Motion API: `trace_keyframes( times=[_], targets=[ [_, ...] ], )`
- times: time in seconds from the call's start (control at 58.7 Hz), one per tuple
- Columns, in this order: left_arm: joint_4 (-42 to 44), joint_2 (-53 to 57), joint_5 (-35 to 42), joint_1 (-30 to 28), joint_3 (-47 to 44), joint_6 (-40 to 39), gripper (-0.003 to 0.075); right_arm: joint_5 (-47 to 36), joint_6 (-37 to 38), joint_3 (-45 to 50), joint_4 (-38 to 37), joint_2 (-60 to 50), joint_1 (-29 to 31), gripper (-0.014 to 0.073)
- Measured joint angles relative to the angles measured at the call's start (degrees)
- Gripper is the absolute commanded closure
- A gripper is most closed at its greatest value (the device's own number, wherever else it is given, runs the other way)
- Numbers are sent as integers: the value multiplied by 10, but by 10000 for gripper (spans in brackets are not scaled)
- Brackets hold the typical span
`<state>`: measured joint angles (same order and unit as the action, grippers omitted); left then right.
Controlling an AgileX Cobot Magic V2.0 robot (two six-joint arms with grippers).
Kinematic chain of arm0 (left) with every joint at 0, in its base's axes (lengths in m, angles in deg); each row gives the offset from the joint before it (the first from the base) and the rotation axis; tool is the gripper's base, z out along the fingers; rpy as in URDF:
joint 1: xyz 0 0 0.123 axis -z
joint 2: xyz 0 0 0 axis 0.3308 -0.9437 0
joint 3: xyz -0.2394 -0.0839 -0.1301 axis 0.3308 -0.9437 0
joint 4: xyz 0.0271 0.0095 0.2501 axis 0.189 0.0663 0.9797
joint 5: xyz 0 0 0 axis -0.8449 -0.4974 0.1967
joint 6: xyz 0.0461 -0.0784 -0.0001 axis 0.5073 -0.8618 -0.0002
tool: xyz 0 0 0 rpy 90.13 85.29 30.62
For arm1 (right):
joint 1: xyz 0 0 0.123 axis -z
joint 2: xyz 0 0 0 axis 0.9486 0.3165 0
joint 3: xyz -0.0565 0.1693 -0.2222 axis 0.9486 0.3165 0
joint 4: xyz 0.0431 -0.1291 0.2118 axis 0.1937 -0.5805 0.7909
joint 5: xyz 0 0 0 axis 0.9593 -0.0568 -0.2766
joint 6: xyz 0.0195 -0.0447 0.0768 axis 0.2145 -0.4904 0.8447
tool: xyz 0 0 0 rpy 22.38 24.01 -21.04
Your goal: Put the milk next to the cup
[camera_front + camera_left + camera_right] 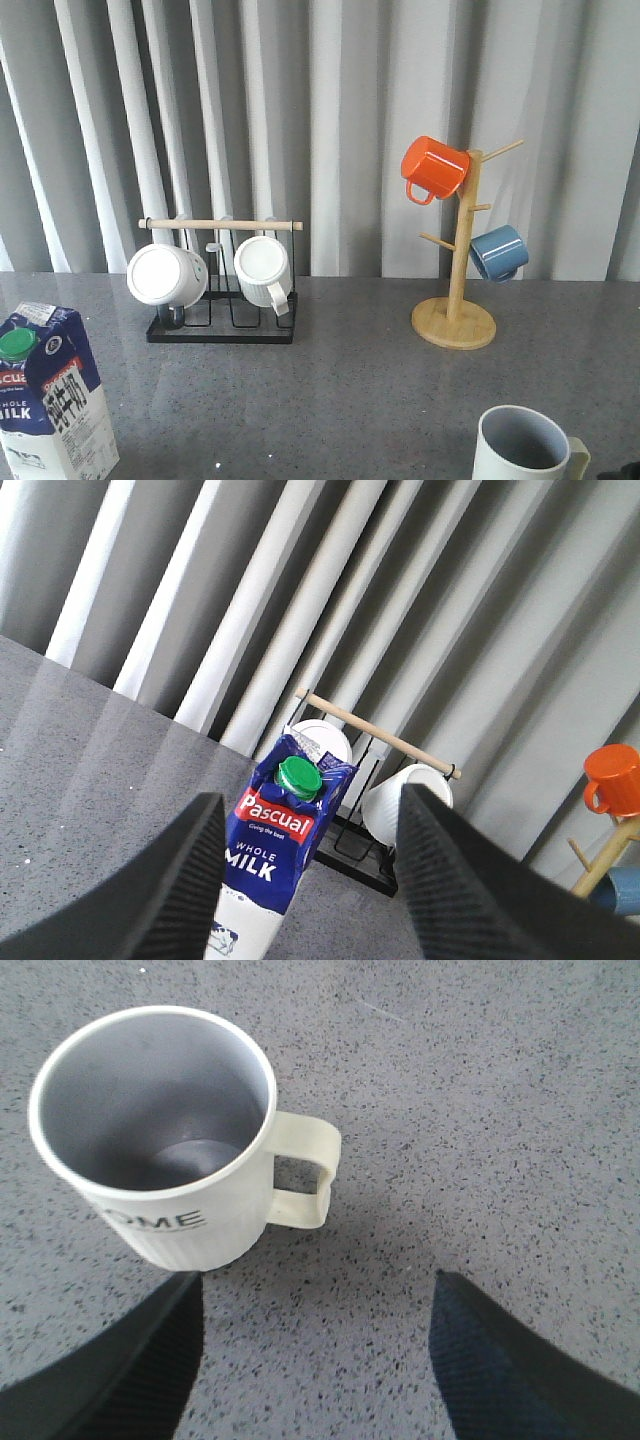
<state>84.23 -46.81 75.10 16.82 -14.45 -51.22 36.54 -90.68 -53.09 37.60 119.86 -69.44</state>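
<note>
The milk (50, 400) is a tall dark-blue and white carton with a green cap, standing at the front left of the grey table. In the left wrist view the milk (280, 850) shows between the spread fingers of my left gripper (312, 805), which is open and apart from the carton. The cup (525, 448), cream-white with a grey inside, stands at the front right. My right gripper (318, 1285) hangs open over the table just beside the cup (165, 1135), whose squarish handle and black lettering face it. Only a dark bit of my right gripper shows in the front view, at the lower right edge.
A black wire rack (222, 300) with a wooden bar holds two white ribbed mugs (262, 270) at the back left. At the back right a wooden mug tree (455, 300) carries an orange mug (434, 168) and a blue mug (498, 253). Grey curtains hang behind the table.
</note>
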Motion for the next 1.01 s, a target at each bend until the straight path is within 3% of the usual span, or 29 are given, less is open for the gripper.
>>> trace_keyframes(
  times=[0.648, 0.767, 0.954, 1.005],
  targets=[
    [0, 0, -8, 0, 0, 0, 334, -162, -85, 0, 52, 162, -16, 149],
    [0, 0, -11, 0, 0, 0, 334, -210, -87, 0, 56, 196, -36, 249],
    [0, 0, -14, 0, 0, 0, 334, -240, -94, 0, 57, 234, -42, 592],
    [0, 0, -15, 0, 0, 0, 334, -243, -98, 0, 57, 237, -43, 610]
  ],
)
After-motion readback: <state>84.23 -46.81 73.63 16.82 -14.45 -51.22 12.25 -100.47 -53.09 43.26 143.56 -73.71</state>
